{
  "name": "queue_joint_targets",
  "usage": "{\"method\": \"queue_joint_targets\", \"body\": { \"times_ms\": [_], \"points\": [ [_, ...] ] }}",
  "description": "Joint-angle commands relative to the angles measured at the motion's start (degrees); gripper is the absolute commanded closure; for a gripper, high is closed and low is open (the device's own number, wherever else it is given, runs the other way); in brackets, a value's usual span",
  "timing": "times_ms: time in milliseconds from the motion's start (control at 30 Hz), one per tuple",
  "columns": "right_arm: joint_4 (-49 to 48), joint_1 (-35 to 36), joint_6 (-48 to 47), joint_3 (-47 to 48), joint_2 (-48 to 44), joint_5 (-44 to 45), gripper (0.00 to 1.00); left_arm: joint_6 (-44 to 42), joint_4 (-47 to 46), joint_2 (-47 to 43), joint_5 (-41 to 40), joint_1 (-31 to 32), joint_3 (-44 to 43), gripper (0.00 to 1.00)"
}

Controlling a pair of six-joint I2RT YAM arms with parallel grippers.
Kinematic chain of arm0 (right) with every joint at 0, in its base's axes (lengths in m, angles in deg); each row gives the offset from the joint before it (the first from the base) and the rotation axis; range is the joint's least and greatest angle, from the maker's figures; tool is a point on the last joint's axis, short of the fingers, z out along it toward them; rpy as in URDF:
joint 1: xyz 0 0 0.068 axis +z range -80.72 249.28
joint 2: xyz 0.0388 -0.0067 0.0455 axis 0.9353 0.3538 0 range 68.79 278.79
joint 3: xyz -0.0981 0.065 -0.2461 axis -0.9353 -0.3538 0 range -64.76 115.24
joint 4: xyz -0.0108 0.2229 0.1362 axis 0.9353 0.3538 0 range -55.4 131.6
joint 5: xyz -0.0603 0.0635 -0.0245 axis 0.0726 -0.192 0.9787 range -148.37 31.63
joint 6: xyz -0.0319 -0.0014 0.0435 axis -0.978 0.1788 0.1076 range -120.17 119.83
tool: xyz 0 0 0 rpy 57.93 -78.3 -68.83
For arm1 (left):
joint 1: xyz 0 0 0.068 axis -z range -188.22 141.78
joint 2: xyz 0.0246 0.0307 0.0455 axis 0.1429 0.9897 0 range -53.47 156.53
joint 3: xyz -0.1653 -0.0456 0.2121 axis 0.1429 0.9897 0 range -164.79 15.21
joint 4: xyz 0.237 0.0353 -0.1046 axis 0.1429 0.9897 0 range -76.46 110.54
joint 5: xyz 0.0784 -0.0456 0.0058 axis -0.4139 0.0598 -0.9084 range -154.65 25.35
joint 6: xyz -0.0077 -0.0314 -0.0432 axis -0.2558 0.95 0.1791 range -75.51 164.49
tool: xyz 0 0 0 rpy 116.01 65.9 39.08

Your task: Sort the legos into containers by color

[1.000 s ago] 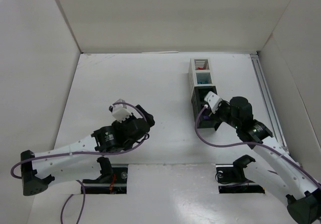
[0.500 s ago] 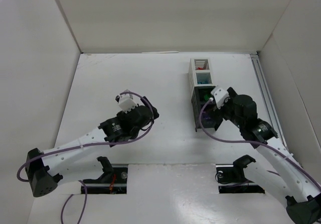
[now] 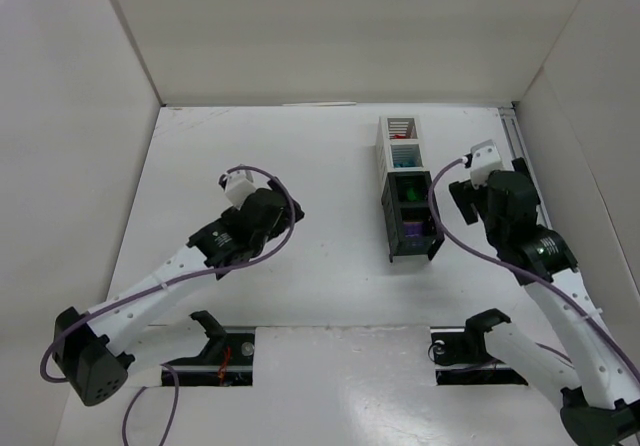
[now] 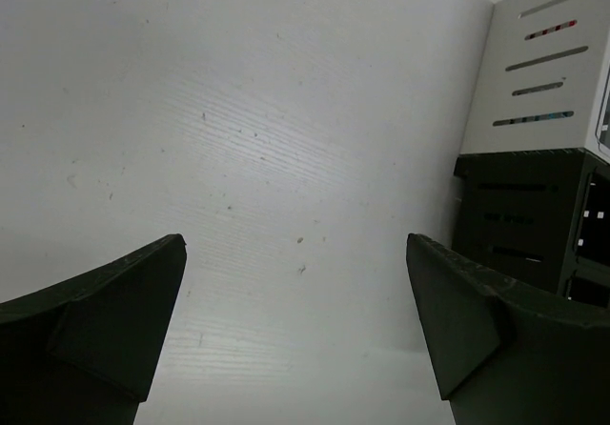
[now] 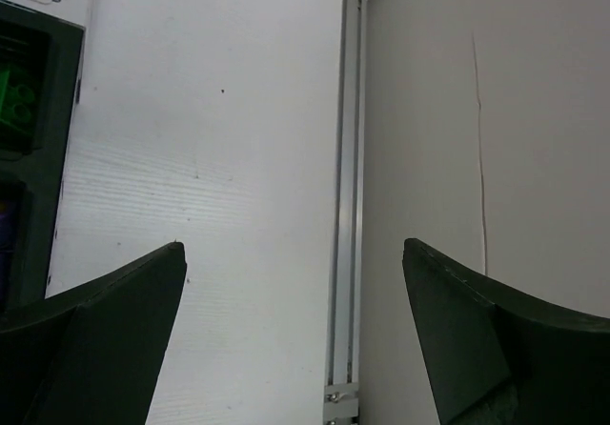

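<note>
The right gripper (image 5: 293, 247) hangs over the table (image 5: 210, 158), jaws wide apart and empty. At the left edge sit the containers (image 5: 57, 158), a green lego (image 5: 11, 101) in a black one. A metal rail (image 5: 348, 206) runs along the wall (image 5: 496, 111) on the right.

The containers (image 3: 386, 206) stand on the worktop (image 3: 330, 166) right of centre, as one row of four bins running from near to far, each bin touching the next. Legos (image 3: 409, 192) lie inside the bins. The left arm (image 3: 200, 256) extends from the near left corner toward mid-worktop; the left fingers (image 4: 114, 320) are left of the row, well apart from it. The right arm (image 3: 520, 226) stands right of the row; the right fingers (image 5: 105, 330) are over the worktop between the row and the rail (image 3: 530, 196) along the right edge. Walls (image 3: 330, 36) enclose the worktop at left, far and right.
</note>
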Motion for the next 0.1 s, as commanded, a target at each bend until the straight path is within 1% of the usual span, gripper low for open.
{"method": "queue_joint_targets", "body": {
  "times_ms": [0, 67],
  "points": [
    [-0.26, -0.21, 0.93, 1.36, -0.86, 2.42, 0.00, -1.74, -1.22, -0.30, 0.74, -0.24, -1.82, 0.00],
    [-1.66, -0.21, 0.92, 0.65, -2.36, 2.42, 0.00, -1.74, -1.22, -0.30, 0.74, -0.24, -1.82, 0.00]
  ]
}}
